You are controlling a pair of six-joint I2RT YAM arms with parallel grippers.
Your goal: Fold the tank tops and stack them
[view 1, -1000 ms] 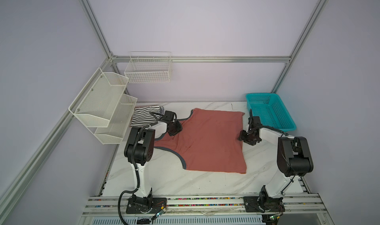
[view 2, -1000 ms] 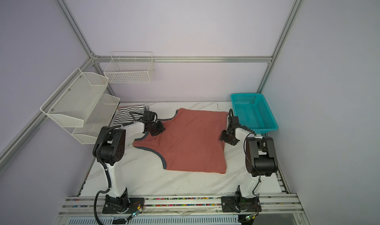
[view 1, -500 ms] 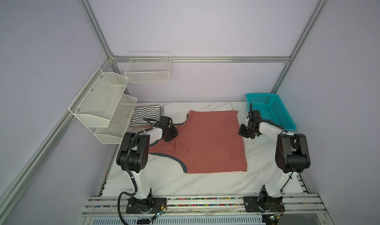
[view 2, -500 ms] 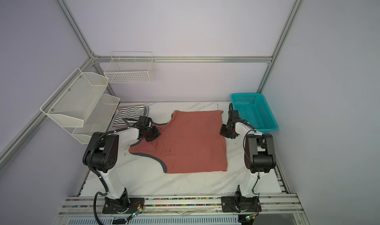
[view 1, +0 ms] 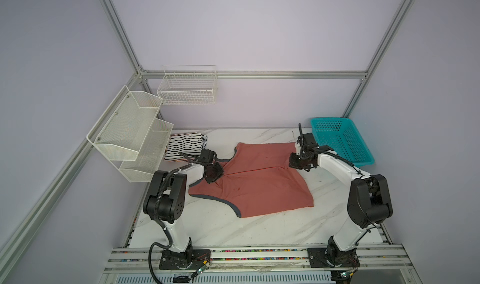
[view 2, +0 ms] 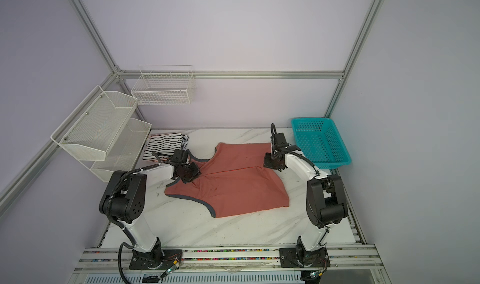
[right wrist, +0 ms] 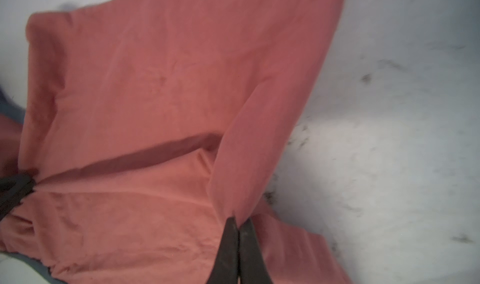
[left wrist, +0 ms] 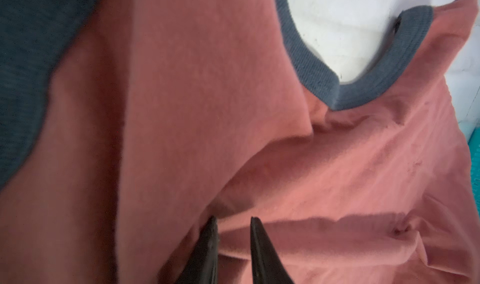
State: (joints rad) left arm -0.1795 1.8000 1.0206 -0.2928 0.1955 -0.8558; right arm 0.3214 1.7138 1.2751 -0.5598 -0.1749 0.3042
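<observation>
One top (view 1: pixel 259 192) pinched, right pincer (right wrist: pixel 239 220)

I find no text, label, brand, number or sign that I can read in any of my views. The salmon tank top (view 1: pixel 259 186) in front of me shows plain cloth only. The small coloured marks along the near rail (view 1: pixel 246 250) are too small for me to make out.
</observation>
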